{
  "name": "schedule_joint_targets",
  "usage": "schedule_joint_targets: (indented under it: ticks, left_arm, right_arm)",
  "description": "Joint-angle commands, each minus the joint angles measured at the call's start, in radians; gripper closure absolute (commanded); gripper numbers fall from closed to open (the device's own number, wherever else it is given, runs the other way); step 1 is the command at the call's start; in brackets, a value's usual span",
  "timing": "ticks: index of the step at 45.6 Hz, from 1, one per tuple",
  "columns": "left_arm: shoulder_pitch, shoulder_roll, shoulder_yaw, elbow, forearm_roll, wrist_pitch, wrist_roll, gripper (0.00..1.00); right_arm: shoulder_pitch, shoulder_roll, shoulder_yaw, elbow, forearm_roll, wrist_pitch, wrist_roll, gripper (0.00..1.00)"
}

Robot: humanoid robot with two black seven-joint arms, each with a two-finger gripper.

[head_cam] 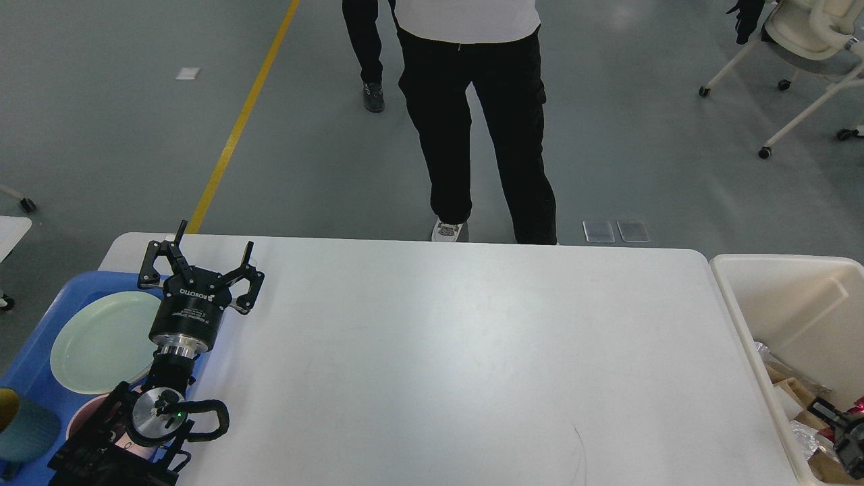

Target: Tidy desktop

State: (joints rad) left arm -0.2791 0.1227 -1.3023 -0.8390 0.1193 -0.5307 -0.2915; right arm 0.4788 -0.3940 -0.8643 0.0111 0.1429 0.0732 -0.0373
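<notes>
White desktop (459, 364): fills centre and lower frame.
Left gripper (210, 248): left of centre, fingers spread wide, holding nothing.
Right gripper (840, 432): lower right edge over cream bin (796, 304), fingers unclear.
Blue tray (74, 287): lower left, holding pale green plate (101, 341).

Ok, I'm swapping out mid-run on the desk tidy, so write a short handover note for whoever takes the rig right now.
Left gripper: open, empty, above the left end of the desktop by the blue tray.
Right gripper: barely in view at the cream bin; state unclear.
Tray holds a pale green plate, a pink bowl and a teal cup. Bin holds scrap.
Done: visible desktop carries nothing loose.
Left: probably only retract the arms. A person stands at the far edge.
</notes>
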Motion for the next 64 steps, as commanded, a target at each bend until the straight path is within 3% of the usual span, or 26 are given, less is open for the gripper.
schedule_joint_targets:
  ticks: [1,16,19,33,44,55,58,64]
  left_arm:
    - [0.000,0.000,0.000,0.000,0.000,0.000,0.000,0.04]
    - [0.000,0.000,0.000,0.000,0.000,0.000,0.000,0.04]
    - [0.000,0.000,0.000,0.000,0.000,0.000,0.000,0.04]
    - [0.000,0.000,0.000,0.000,0.000,0.000,0.000,0.04]
    - [0.000,0.000,0.000,0.000,0.000,0.000,0.000,0.04]
    - [0.000,0.000,0.000,0.000,0.000,0.000,0.000,0.04]
    - [0.000,0.000,0.000,0.000,0.000,0.000,0.000,0.04]
    - [0.000,0.000,0.000,0.000,0.000,0.000,0.000,0.04]
  right_arm:
    - [0.000,0.004,-0.001,0.006,0.000,0.002,0.000,0.00]
    - [0.000,-0.003,0.004,-0.006,0.001,-0.001,0.002,0.00]
    - [0.032,-0.017,0.088,0.004,0.003,0.002,0.008,0.00]
    - [0.188,-0.085,1.017,0.058,0.000,0.011,0.007,0.00]
    - [0.143,-0.221,1.543,0.464,0.000,0.016,0.013,0.00]
    - [-0.097,-0.152,2.024,0.763,-0.043,0.040,0.019,0.00]
    - [-0.137,-0.100,2.093,0.840,-0.126,0.045,0.066,0.00]
    - [-0.213,0.010,2.190,0.920,-0.334,0.045,0.246,0.00]
